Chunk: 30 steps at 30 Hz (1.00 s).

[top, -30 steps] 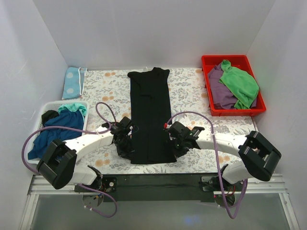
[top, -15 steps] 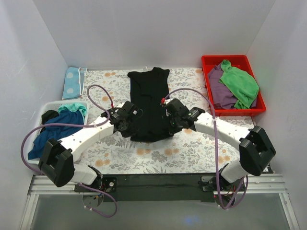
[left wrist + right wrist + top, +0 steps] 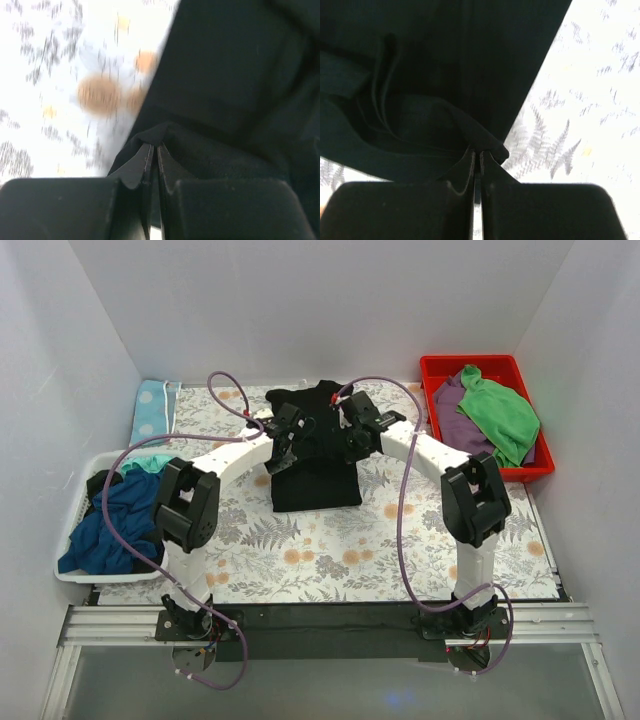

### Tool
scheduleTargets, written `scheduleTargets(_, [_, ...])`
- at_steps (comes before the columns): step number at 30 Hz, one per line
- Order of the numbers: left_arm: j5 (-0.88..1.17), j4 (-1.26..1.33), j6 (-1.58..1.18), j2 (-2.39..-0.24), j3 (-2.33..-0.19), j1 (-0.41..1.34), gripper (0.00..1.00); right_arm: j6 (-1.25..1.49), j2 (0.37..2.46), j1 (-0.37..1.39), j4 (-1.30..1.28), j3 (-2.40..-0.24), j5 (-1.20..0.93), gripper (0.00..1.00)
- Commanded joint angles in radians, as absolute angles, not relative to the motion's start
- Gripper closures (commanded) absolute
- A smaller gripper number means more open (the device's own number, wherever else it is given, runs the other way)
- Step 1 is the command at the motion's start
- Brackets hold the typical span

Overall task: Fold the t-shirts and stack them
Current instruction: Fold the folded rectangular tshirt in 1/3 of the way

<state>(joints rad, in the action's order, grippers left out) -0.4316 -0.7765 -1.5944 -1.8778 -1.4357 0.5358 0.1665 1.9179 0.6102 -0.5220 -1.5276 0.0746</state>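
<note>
Pinching a raised fold at the left edge of the black t-shirt (image 3: 315, 480), the left gripper (image 3: 154, 148) has its fingers pressed together on the cloth. The right gripper (image 3: 476, 153) nips a bunched fold at the shirt's right edge, its fingers equally tight. Both arms reach to the far middle of the table, with the grippers over the shirt's far half. The shirt lies in layers as a compact dark block on the floral tablecloth (image 3: 330, 550). At the left, a white basket (image 3: 110, 578) holds a dark blue shirt (image 3: 100, 535) and a teal shirt (image 3: 140, 462). At the far right, a red bin (image 3: 495, 476) holds a purple garment (image 3: 455, 425) and a green garment (image 3: 500, 410). A pale blue spotted cloth (image 3: 155, 412) lies far left.
</note>
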Motion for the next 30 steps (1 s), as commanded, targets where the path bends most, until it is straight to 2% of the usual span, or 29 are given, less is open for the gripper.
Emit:
scheduleTargets(1, [-0.480,-0.749,-1.517,-1.963,-1.575,0.471,1.00,0.112,2.014,0.575,-0.515,-1.696,0.046,0.99])
scheduleTargets(5, [-0.482,-0.741,-1.454,-2.045,-1.667,0.448,1.00,0.120,2.110,0.561,-0.540,-1.793,0.020,0.99])
scheduleTargets(14, [-0.388,-0.745,-1.373,-2.186,-1.845,0.410,1.00,0.149,2.201,0.532,-0.549,-1.865,0.008,0.99])
scheduleTargets(16, [-0.373,-0.736,-1.361,-2.187,-1.847,0.402,0.90,0.156,2.207,0.526,-0.555,-1.884,0.008,0.99])
scheduleTargets(17, [-0.358,-0.721,-1.356,-2.181,-1.847,0.400,0.80,0.160,2.210,0.523,-0.557,-1.902,0.012,0.93])
scheduleTargets(18, [-0.354,-0.713,-1.347,-2.175,-1.845,0.396,0.75,0.166,2.210,0.519,-0.557,-1.910,0.026,0.82])
scheduleTargets(21, [-0.348,-0.692,-1.335,-2.149,-1.855,0.390,0.59,0.179,2.207,0.506,-0.558,-1.960,0.034,0.69])
scheduleTargets(24, [-0.345,-0.693,-1.336,-2.112,-1.874,0.390,0.55,0.201,2.197,0.505,-0.557,-1.986,0.057,0.68])
scheduleTargets(30, [-0.350,-0.675,-1.318,-2.017,-1.832,0.388,0.53,0.232,2.117,0.511,-0.535,-1.919,0.054,0.71])
